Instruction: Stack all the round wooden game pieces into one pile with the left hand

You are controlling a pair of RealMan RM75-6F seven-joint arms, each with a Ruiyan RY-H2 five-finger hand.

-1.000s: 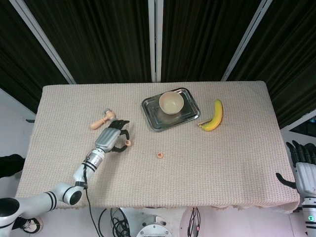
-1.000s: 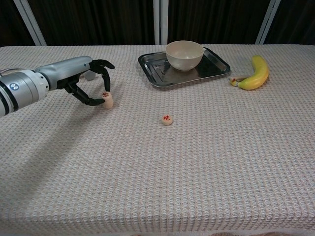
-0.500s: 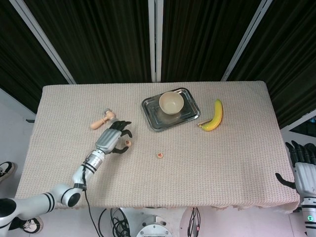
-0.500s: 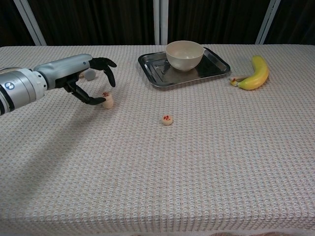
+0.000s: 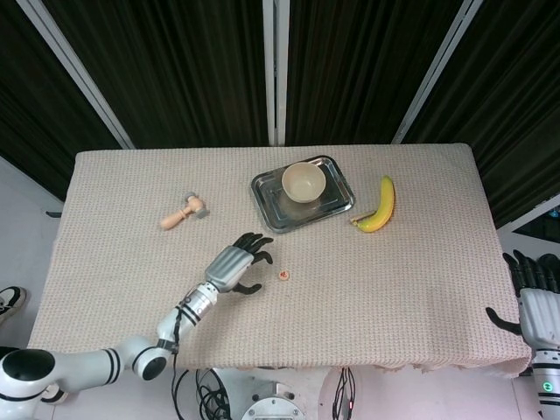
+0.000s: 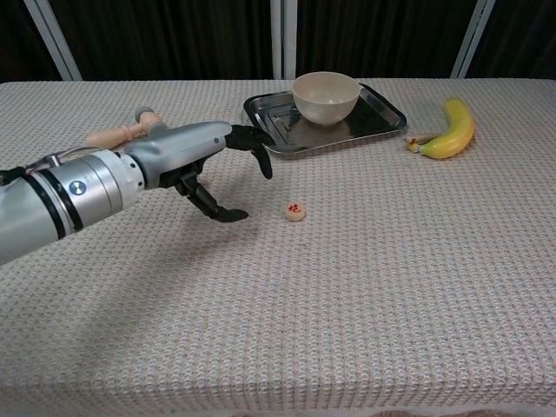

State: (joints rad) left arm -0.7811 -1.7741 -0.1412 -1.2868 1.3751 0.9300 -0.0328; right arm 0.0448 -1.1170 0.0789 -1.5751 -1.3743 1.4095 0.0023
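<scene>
Round wooden game piece (image 6: 295, 211) lies flat, red-marked.

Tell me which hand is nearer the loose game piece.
Left. The left hand hovers just beside the game piece, fingers spread. The right hand sits off the table's far right edge.

Bright, even overhead light, soft shadows, sharp focus throughout.

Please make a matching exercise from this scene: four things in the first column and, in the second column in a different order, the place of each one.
Things:
1. bowl
2. banana
3. round game piece
4. small wooden mallet

Places:
A. on the cloth, right of the tray
B. just ahead of the left robot hand
C. on the metal tray
D. on the cloth, left of the tray

Pairs: 1-C, 2-A, 3-B, 4-D
</scene>
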